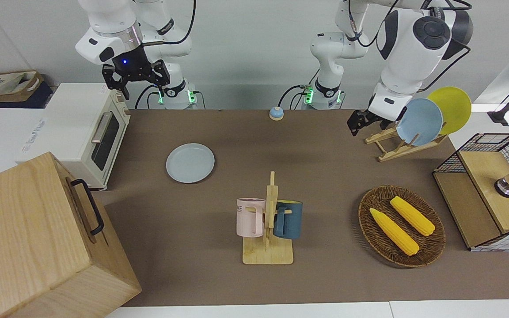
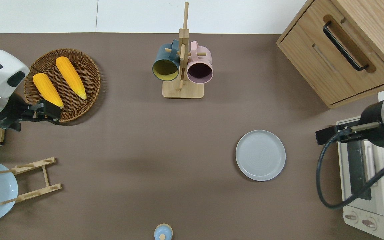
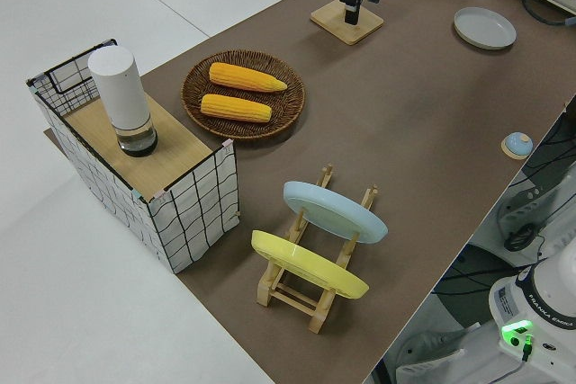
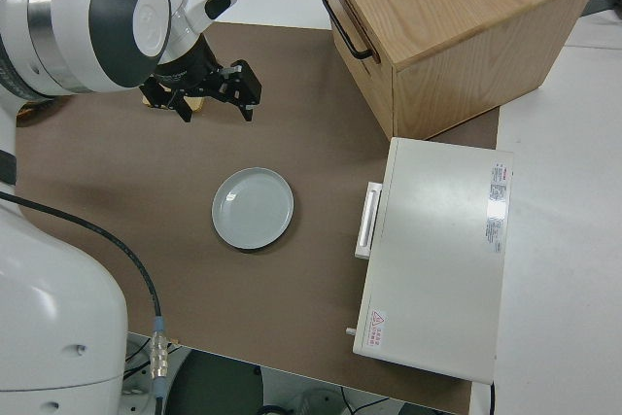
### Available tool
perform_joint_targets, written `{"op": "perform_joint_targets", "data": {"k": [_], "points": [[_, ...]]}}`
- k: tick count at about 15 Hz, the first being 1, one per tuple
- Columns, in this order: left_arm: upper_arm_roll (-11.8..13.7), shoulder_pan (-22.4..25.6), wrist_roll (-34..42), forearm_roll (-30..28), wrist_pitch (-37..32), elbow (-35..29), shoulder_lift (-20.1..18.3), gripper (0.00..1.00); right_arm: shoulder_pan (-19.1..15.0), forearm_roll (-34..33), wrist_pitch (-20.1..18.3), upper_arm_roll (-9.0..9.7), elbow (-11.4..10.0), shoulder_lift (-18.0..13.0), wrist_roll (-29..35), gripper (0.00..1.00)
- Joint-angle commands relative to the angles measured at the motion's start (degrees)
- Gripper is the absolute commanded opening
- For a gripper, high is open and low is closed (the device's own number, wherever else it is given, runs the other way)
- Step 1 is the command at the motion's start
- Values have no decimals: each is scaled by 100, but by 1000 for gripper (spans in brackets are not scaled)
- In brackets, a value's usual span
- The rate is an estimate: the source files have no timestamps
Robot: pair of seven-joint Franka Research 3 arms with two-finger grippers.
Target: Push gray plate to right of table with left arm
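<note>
Wicker basket point(image 2: 88, 63) is holding two corn cobs point(image 2: 70, 77) while I'm hanging my left gripper point(image 2: 47, 111), fingers open, by the plate rack, gray plate point(image 2: 260, 155) sitting empty.

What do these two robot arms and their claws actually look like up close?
Both arms are glossy white with rounded joints and black cables looped along them. The left arm has dark oval joint caps and a small black left gripper on a plain white wrist. The right gripper is black and chunkier, below a silver band and a small blue light.
</note>
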Motion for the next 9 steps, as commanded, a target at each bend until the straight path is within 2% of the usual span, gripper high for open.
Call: {"op": "perform_joint_targets", "data": {"k": [1, 4, 7, 9], "points": [[-63, 548, 1033, 78, -70, -454, -331, 993, -115, 59, -83, 77, 45, -17, 5, 983], [-63, 769, 1624, 25, 9, -883, -708, 991, -115, 59, -83, 86, 45, -17, 14, 983], [-63, 769, 1634, -71, 395, -1727, -1411, 991, -115, 59, -83, 86, 45, -17, 5, 983], [-63, 760, 1643, -256, 466, -1966, -1676, 991, -115, 59, -83, 86, 45, -17, 14, 983]]}}
